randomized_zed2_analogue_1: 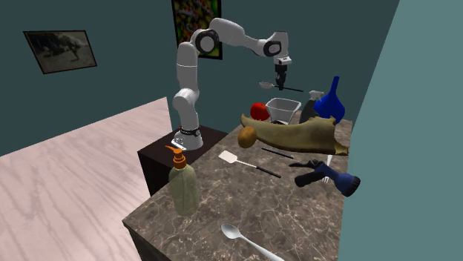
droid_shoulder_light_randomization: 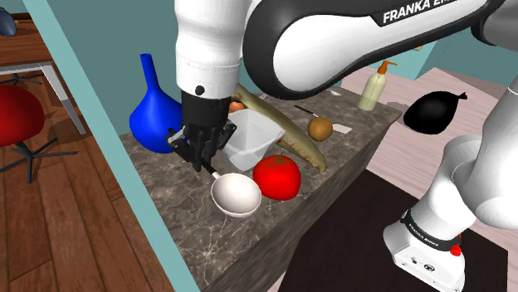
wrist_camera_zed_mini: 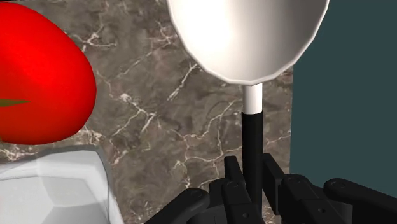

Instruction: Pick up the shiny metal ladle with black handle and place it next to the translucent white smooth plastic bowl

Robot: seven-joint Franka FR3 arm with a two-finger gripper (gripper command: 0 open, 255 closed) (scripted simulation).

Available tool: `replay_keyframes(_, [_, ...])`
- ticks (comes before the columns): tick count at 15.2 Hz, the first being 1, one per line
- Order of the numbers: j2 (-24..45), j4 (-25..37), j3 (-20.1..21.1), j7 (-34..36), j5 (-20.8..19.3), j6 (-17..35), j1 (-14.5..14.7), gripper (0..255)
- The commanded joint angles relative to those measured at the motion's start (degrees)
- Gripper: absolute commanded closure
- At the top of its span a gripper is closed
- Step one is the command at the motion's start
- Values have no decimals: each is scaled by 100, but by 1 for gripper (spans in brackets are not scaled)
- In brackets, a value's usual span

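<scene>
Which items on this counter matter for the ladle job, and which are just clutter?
Job: ladle, clasped in the hand; white bowl.
Clutter: tomato, blue vase, soap dispenser, spatula, spoon.

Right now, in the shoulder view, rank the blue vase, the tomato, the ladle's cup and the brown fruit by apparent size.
1. blue vase
2. tomato and ladle's cup: these look alike, so they are not ranked.
3. brown fruit, though it sits farther from the camera, so this is unsure.
</scene>
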Motion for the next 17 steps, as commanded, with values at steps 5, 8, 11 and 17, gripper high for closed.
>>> replay_keyframes(5, [96,-360,-11,55,-67,448,7,255])
replay_keyframes(8, [163,-515,-19,89,-112,662,14,255])
replay_keyframes(11, [240,-658,-29,128,-165,873,22,255])
replay_keyframes(17, [426,-907,-59,221,-294,1287,47,255])
